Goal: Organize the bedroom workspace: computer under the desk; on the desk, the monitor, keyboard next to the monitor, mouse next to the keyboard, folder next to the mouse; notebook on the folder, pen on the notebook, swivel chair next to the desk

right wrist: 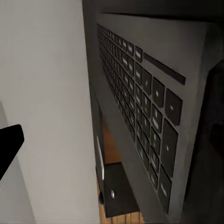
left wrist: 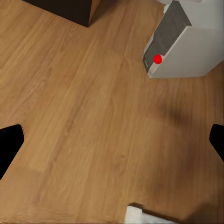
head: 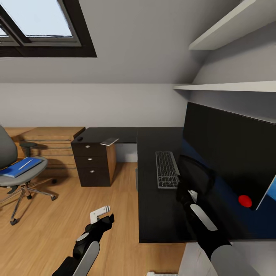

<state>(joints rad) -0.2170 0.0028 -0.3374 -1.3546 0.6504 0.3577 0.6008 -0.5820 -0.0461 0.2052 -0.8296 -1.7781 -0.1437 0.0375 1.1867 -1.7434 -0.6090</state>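
Note:
A grey keyboard (head: 167,170) lies on the black desk (head: 153,214), just left of the big dark monitor (head: 230,153). My right gripper (head: 187,191) hovers at the keyboard's near end; in the right wrist view its keys (right wrist: 140,102) loom close between widely parted fingertips (right wrist: 9,144), so it is open. The left gripper (head: 100,214) hangs open above the wooden floor, with the white computer tower (left wrist: 182,42) ahead of it. On the grey swivel chair (head: 7,153) at the left rest a blue folder (head: 21,167) and a pen (head: 25,164). A small dark mouse (head: 80,138) sits on the far desk wing.
A dark drawer unit (head: 94,163) stands under the desk's far wing, with a flat pale item (head: 109,141) lying on top. White shelves (head: 230,86) jut out above the monitor. A low wooden platform (head: 50,134) runs along the back wall behind the chair.

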